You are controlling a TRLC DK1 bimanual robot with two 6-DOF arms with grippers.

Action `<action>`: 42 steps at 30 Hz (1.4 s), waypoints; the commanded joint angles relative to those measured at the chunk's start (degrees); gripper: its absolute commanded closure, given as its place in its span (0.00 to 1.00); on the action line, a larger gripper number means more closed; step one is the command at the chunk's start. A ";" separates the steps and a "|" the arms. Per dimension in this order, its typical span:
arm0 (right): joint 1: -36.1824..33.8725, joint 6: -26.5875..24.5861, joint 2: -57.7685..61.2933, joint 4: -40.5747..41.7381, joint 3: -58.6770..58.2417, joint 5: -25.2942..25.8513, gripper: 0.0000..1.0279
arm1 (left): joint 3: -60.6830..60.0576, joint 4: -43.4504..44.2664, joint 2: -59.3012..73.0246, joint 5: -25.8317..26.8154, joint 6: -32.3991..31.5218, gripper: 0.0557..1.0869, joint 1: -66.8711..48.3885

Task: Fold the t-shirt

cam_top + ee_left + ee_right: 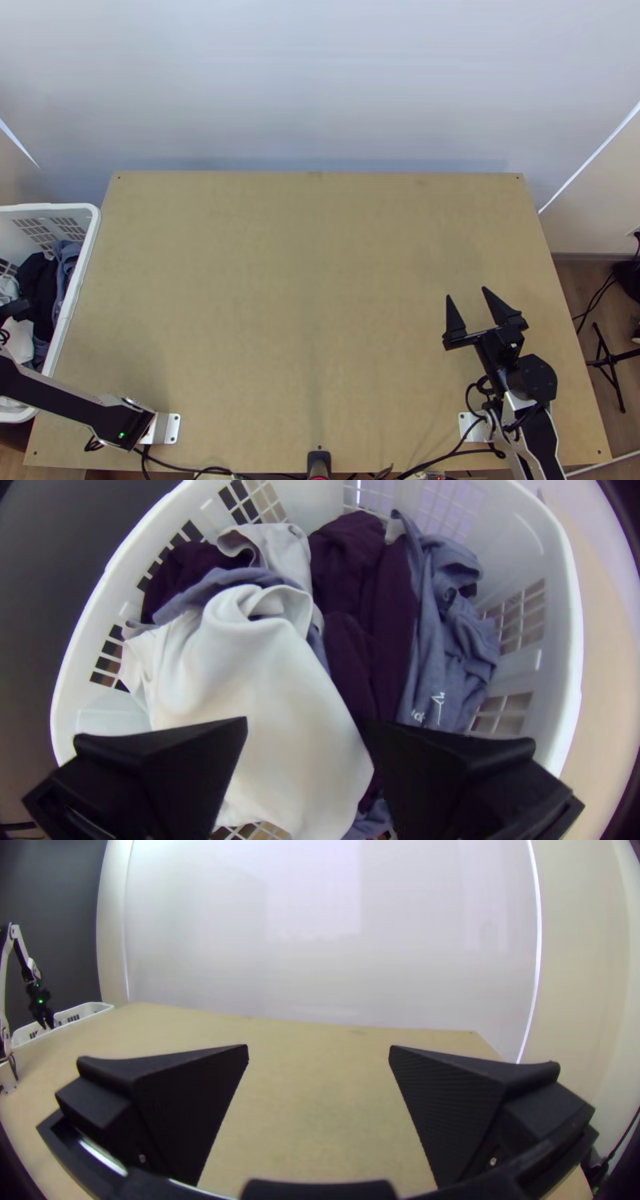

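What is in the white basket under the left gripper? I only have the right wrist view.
Observer: The basket holds a white cloth, dark purple cloth and blue-grey cloth, all bunched.
Operator: Is the left gripper closed on any of it?
Observer: No. The left gripper has its jaws apart, with part of the white cloth visible between them.
Operator: And where is my right gripper over the table?
Observer: In the top view, the right gripper is over the right part of the table.
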 commanded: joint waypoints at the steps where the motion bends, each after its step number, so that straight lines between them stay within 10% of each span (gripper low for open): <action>1: 0.02 -0.05 0.01 0.01 0.01 0.01 0.04 | -1.82 4.01 0.37 -0.52 1.10 0.89 -0.15; 11: 0.02 -0.05 0.01 0.01 0.01 0.01 0.04 | 2.32 -0.04 -3.41 0.10 0.04 0.96 -0.24; 23: 0.02 -0.05 0.01 0.01 0.01 0.01 0.04 | 16.11 -19.46 -22.48 13.63 -11.56 0.96 -6.48; 42: 0.02 -0.05 0.01 0.01 0.01 0.01 0.04 | 8.82 -29.04 -54.30 12.22 -23.16 0.96 -50.51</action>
